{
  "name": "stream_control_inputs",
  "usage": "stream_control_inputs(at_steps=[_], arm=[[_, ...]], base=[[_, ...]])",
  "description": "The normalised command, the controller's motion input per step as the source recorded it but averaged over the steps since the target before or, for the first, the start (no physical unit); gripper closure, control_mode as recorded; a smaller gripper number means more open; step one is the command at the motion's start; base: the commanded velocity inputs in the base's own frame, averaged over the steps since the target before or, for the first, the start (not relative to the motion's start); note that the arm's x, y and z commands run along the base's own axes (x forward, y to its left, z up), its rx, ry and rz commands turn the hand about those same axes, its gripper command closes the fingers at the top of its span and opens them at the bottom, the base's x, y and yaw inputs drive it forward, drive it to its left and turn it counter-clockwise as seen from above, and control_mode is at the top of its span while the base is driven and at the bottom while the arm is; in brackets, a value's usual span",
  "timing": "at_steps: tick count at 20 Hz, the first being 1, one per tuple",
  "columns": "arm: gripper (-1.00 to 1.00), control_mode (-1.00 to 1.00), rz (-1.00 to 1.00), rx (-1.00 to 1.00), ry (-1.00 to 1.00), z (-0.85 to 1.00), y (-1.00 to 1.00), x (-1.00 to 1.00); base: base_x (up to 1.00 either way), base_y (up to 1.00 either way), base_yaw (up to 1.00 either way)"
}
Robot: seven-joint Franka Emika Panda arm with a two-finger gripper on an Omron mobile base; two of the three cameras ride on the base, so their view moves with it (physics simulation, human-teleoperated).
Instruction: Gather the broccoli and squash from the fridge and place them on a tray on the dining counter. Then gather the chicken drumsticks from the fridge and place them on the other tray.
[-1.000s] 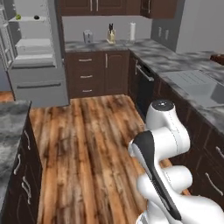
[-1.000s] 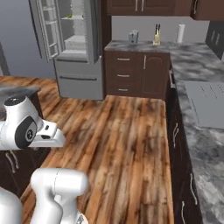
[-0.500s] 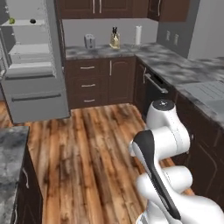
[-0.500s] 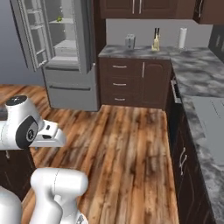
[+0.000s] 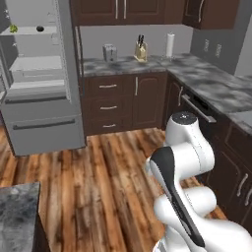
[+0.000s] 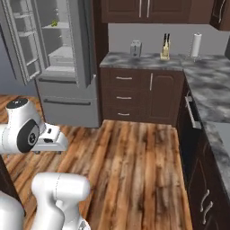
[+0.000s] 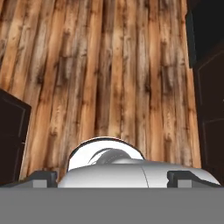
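My tool (image 7: 112, 177) points down at the wooden floor (image 7: 109, 70); only the tips of its fingers show, but they sit far apart, so it is open. The fridge (image 5: 42, 78) stands open, the broccoli (image 5: 14, 29) sitting on its top shelf beside a small dark item (image 5: 40, 28).

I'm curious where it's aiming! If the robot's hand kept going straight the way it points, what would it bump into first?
Probably the wooden floor. The hand looks down at bare planks, with dark cabinets off to the sides. How far away the floor lies is unclear.
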Motion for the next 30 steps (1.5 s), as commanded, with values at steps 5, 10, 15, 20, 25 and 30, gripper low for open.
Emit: stream_control_inputs(at_steps=[5,10,15,20,25,30], arm=[[-1.00,1.00,0.00,0.00,0.00,0.00,0.00,0.00],[-1.00,1.00,0.00,0.00,0.00,0.00,0.00,0.00],[-1.00,1.00,0.00,0.00,0.00,0.00,0.00,0.00],[-1.00,1.00,0.00,0.00,0.00,0.00,0.00,0.00],[-1.00,1.00,0.00,0.00,0.00,0.00,0.00,0.00],[-1.00,1.00,0.00,0.00,0.00,0.00,0.00,0.00]], base=[[0.99,0.34,0.03],[0.90,0.52,0.05],[0.82,0.62,0.05],[0.79,0.64,0.06],[0.67,0.85,0.04],[0.66,0.77,-0.03]])
